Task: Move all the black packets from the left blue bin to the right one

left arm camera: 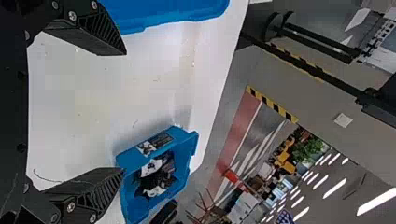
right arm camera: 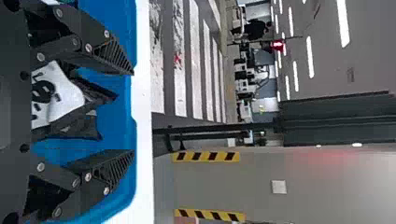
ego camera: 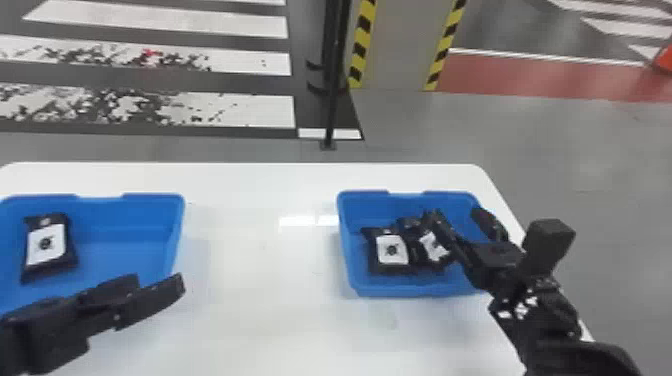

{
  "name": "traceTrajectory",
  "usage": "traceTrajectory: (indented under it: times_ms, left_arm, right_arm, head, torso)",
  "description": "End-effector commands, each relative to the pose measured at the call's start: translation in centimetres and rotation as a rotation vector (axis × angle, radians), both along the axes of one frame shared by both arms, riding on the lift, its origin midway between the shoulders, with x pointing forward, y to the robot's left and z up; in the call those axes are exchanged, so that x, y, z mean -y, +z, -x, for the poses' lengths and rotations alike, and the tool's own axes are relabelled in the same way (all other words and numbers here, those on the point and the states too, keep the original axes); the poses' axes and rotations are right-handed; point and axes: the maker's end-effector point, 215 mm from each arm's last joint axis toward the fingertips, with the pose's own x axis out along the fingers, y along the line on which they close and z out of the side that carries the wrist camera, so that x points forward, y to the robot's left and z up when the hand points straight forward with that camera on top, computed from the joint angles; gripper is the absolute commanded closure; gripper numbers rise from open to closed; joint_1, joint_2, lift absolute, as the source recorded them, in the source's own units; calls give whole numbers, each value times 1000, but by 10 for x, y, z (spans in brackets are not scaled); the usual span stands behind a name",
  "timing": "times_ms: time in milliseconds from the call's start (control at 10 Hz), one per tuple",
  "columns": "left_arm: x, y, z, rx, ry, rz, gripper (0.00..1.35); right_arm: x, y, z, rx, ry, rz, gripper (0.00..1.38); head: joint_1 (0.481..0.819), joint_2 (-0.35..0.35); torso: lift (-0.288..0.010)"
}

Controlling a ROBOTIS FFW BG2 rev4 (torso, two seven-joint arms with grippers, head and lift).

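Note:
In the head view one black packet [ego camera: 46,246] with a white label lies in the left blue bin [ego camera: 125,250]. The right blue bin [ego camera: 357,280] holds several black packets [ego camera: 392,250], some overlapping. My left gripper [ego camera: 157,285] is beside the left bin's near right corner, above the table; in the left wrist view the left gripper [left arm camera: 123,112] is open with nothing between its fingers. Over the right bin's right part is my right gripper [ego camera: 462,222], standing open. From the right wrist view, the right gripper [right arm camera: 133,112] has a packet [right arm camera: 65,100] lying between and behind its spread fingers, not visibly clamped.
Both bins stand on a white table [ego camera: 260,320], with a gap of table between them. A dark post [ego camera: 332,75] rises from the floor beyond the table's far edge, near a pillar with yellow and black stripes.

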Motion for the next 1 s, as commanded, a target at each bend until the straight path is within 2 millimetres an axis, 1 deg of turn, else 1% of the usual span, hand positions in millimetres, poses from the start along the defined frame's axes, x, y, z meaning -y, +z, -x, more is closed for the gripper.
traceTrajectory:
  times_ms: [0,100,200,300,500,600,700,800,900]
  left_arm:
    - [-22,1,-8,-4,36,-45,180]
    - [-46,4,-18,-6,81,-92,180]
    - [-70,9,-28,0,125,-139,180]
    - [-101,15,-42,9,184,-187,180]
    - [-137,9,-66,-10,254,-229,180]
    - [-155,3,-75,-27,294,-253,180]
    - [-172,-4,-80,-47,331,-262,180]
    - [-182,-8,-93,-60,354,-280,180]
    - [-196,-15,-104,-80,386,-298,180]
  right_arm:
    - [-8,28,29,60,-15,41,144]
    - [-15,35,52,76,-28,47,142]
    - [-23,41,70,86,-30,47,140]
    - [-33,47,90,92,-16,44,142]
    - [-45,47,129,74,-4,0,144]
    - [-56,46,146,57,9,-44,145]
    - [-65,42,156,40,21,-82,147]
    - [-73,43,167,29,30,-105,150]
    - [-83,39,175,12,41,-145,151]
  head:
    - [695,-150]
    - [695,-129]
    - [695,-114]
    - [695,-76]
    - [695,25]
    - [695,48]
    - [695,87]
    - [695,132]
    - [695,165]
  torso:
    - [-140]
    - [-140]
    - [-140]
    - [-140]
    - [-140]
    - [-140]
    - [-140]
    - [-140]
    - [-140]
